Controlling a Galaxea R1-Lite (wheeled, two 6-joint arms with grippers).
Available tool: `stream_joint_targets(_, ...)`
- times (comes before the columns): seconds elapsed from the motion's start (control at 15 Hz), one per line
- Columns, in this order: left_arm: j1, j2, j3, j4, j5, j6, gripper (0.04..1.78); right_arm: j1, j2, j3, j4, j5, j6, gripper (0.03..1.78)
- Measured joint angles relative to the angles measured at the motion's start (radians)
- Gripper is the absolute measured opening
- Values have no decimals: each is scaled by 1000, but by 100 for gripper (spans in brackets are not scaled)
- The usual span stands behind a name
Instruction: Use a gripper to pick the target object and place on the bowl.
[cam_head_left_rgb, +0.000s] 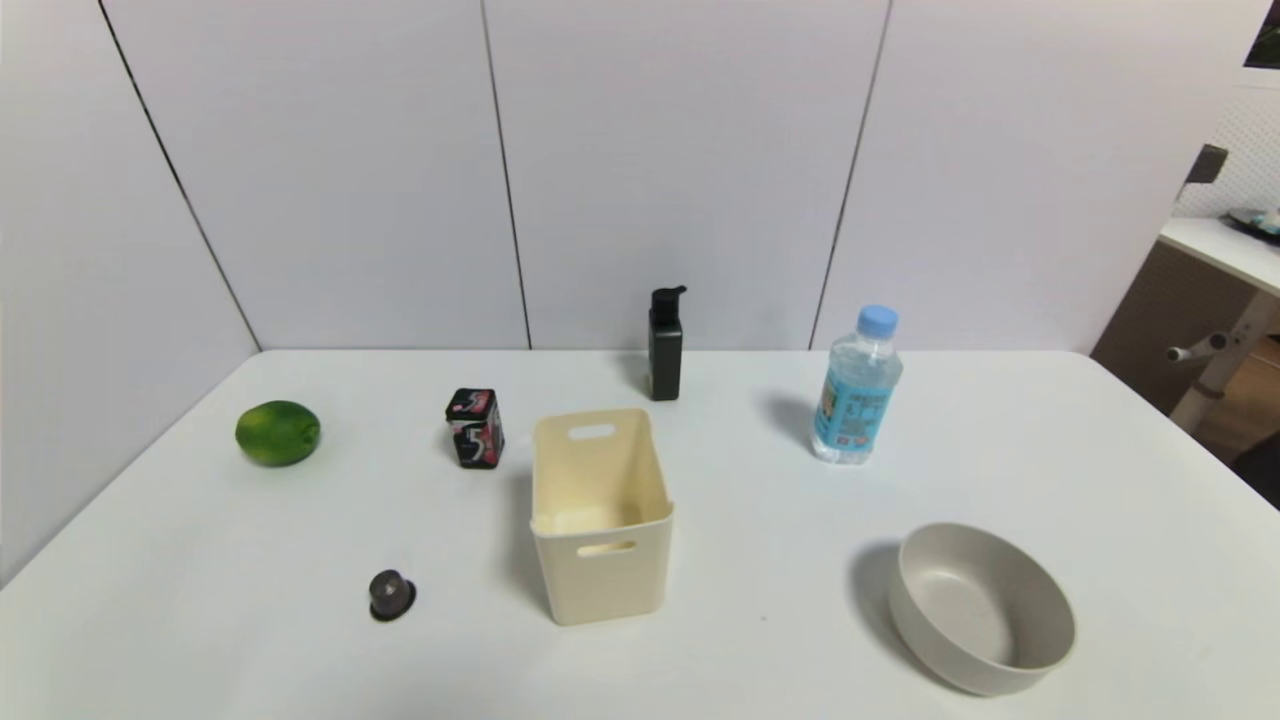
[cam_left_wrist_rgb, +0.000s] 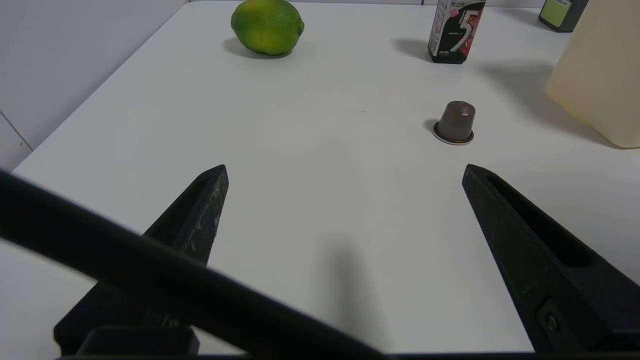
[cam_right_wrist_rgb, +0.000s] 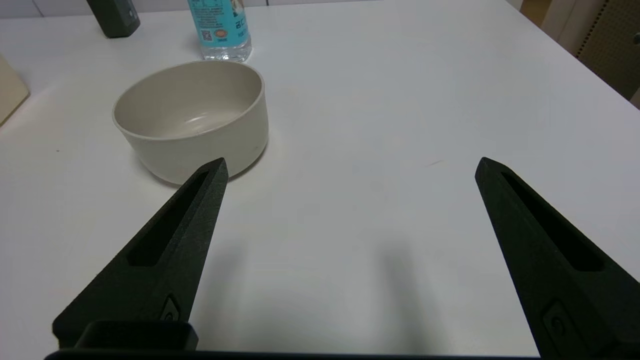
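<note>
On the tabletop (cam_head_left_rgb: 720, 480) are counted, left to right: one lime (cam_head_left_rgb: 277, 432), one capsule (cam_head_left_rgb: 391, 594), one black-red box (cam_head_left_rgb: 474, 427), one cream bin (cam_head_left_rgb: 600, 515), one black pump bottle (cam_head_left_rgb: 665, 343) upright at the back, one water bottle (cam_head_left_rgb: 856, 386), one bowl (cam_head_left_rgb: 980, 607). The left gripper (cam_left_wrist_rgb: 345, 172) and right gripper (cam_right_wrist_rgb: 350, 167) are held low over the tabletop, jaws wide apart.

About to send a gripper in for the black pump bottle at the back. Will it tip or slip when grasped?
The black pump bottle stands upright, tall and narrow, so a nudge near the cap would probably topple it. Its flat sides look rigid and should suit the jaws, though the smooth surface may be slippery. It looks small, so likely light.
</note>
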Motion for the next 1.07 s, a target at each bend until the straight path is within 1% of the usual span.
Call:
stream_joint_targets(0.13,0,0,0,0,0,1,169,1,50,-73,1,3,0,171)
stream_joint_targets(0.27,0,0,0,0,0,0,169,9,130,-190,1,2,3,171)
stream_joint_targets(0.47,0,0,0,0,0,1,169,20,305,-431,0,9,3,171)
stream_joint_targets(0.53,0,0,0,0,0,1,169,31,383,-528,-2,14,1,171)
stream_joint_targets(0.73,0,0,0,0,0,1,169,99,591,-757,-26,16,5,171)
stream_joint_targets(0.93,0,0,0,0,0,1,169,175,807,-927,-82,28,1,171)
stream_joint_targets(1.07,0,0,0,0,0,1,169,215,941,-1037,-101,71,-21,171)
